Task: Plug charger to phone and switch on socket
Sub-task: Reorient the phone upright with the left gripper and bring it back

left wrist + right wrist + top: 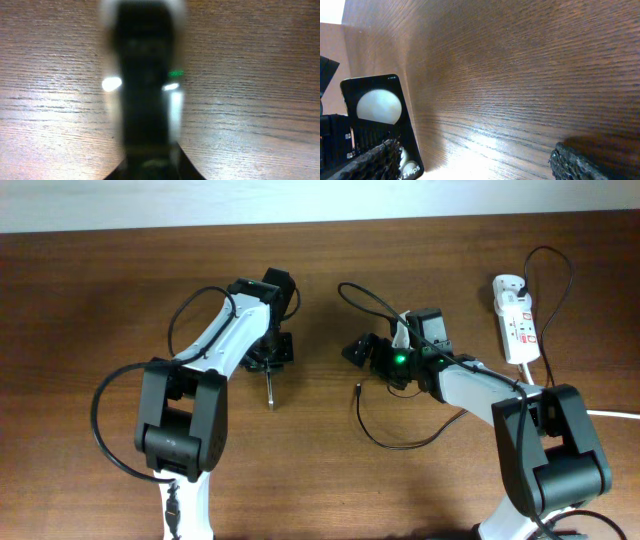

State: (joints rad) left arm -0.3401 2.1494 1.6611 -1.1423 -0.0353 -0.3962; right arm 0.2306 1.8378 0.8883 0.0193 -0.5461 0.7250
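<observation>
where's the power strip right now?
Overhead view: the power strip lies at the table's far right, near the back edge, beyond the right arm.

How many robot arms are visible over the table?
2. The left arm reaches in from bottom left, the right arm from bottom right. None seems hidden.

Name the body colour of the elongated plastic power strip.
White, with small red marks; the elongated power strip shows best in the overhead view.
</observation>
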